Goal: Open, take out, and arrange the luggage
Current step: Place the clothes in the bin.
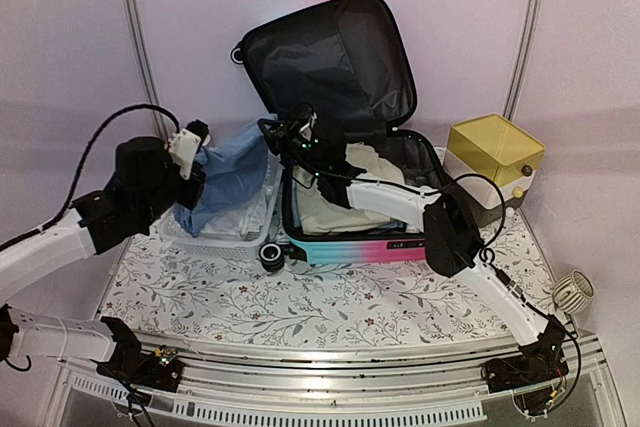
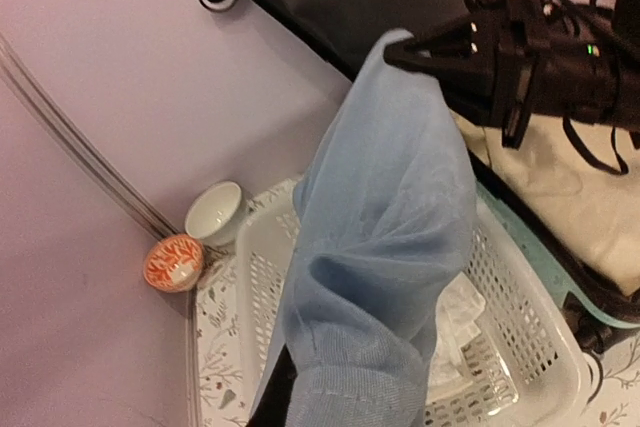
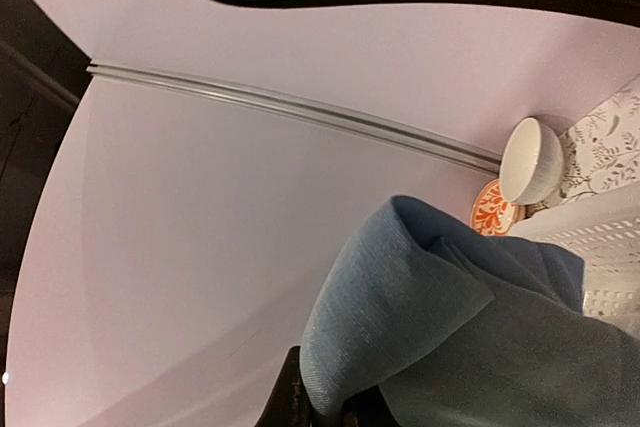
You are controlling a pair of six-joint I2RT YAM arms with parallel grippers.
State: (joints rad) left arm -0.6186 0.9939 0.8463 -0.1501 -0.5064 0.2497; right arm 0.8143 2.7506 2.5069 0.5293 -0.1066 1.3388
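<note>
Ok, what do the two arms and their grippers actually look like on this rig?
Both arms share one build: the left arm and right arm have white links joined by bulky black joint housings. Thin black cables loop loosely alongside them. The left gripper carries a white block at its wrist; the right gripper is black, with a small green light behind it.

The light is soft and even, with a pink tint on everything. From above, a bright pink glow sits on the top edge of the luggage (image 1: 330, 57), and its black inside looks very dark. In the left wrist view the blue cloth (image 2: 390, 247) is fuzzy near the bottom. In the right wrist view the wall (image 3: 250, 197) goes dark at the left edge.
</note>
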